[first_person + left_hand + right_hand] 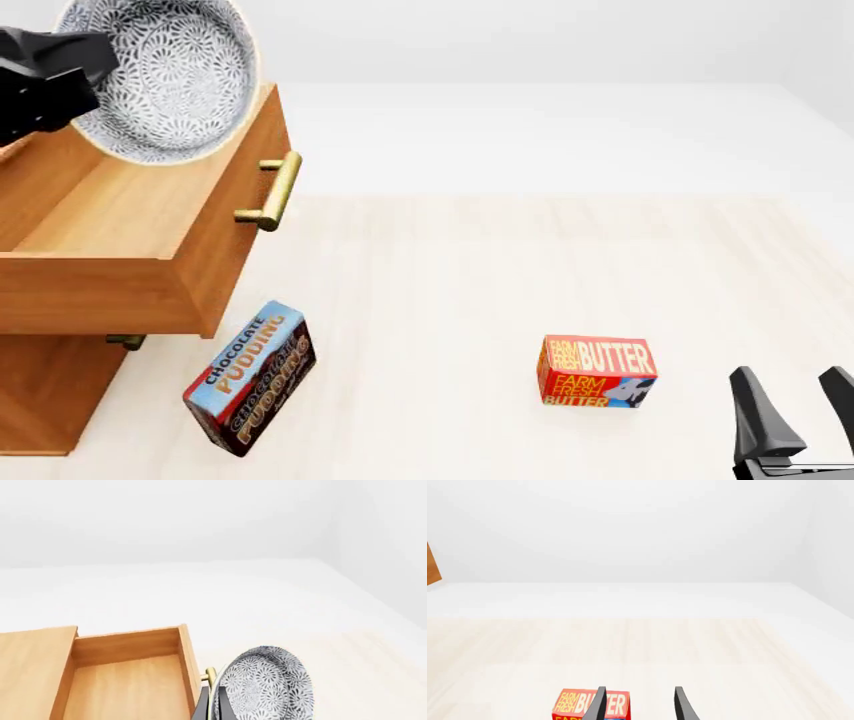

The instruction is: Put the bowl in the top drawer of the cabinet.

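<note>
bowl: the bowl sits at the upper left of the front frame, raised above the pulled-out top drawer and overlapping its front edge; in the left wrist picture it shows at the bottom centre.
bowl attitude: tipped up almost on edge, its patterned hollow facing the front camera; being round it has no long axis, and its rim plane stands steep rather than level.
grip: the left gripper comes in from the left edge and its dark fingers pinch the bowl's rim, closed on it.
why held so: a rim pinch most likely forces this tilt, and the height looks meant to clear the drawer's front wall before lowering.
drawer: open, wooden floor bare, brass handle pointing right of the front board.
cabinet: the cabinet fills the left edge, lower drawer closed beneath.
right gripper: the right gripper waits at the lower right corner, fingers apart and holding nothing.
other things: butter box lower right of centre; pudding box lower left, near the cabinet.
</note>
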